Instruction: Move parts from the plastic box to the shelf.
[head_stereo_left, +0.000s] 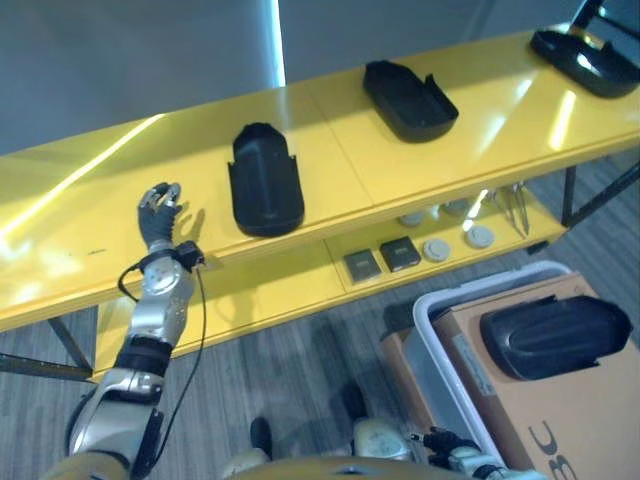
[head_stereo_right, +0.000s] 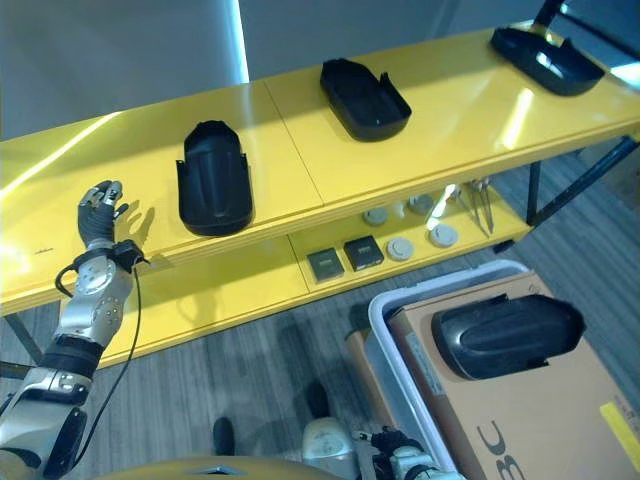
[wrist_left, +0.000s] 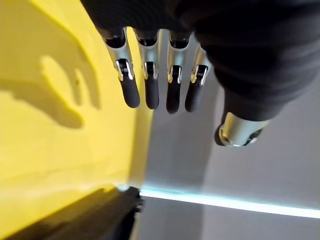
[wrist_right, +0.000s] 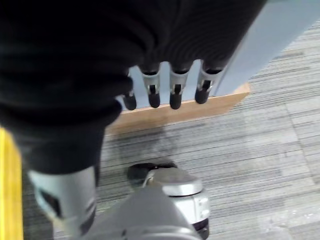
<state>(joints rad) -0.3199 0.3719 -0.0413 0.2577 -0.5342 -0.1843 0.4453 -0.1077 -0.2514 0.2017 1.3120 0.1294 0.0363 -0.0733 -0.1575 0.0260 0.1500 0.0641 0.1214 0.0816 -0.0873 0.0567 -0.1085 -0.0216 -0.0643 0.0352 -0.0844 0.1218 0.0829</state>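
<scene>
Three black moulded parts lie on the yellow shelf top (head_stereo_left: 490, 130): one (head_stereo_left: 265, 180) near the left, one (head_stereo_left: 410, 100) in the middle, one (head_stereo_left: 590, 55) at the far right end. A fourth black part (head_stereo_left: 555, 335) rests on brown cardboard inside the pale plastic box (head_stereo_left: 422, 310) on the floor at the lower right. My left hand (head_stereo_left: 160, 215) hovers over the shelf top, just left of the nearest part and apart from it, its fingers (wrist_left: 150, 87) partly curled and holding nothing. My right hand (wrist_right: 170, 85) hangs low beside the box wall, its fingers straight and empty.
The lower shelf carries two small black squares (head_stereo_left: 382, 258), several pale discs (head_stereo_left: 436, 249) and metal tools (head_stereo_left: 515, 205). A grey wall stands behind the shelf. Striped grey carpet (head_stereo_left: 300, 370) lies between the shelf and the box.
</scene>
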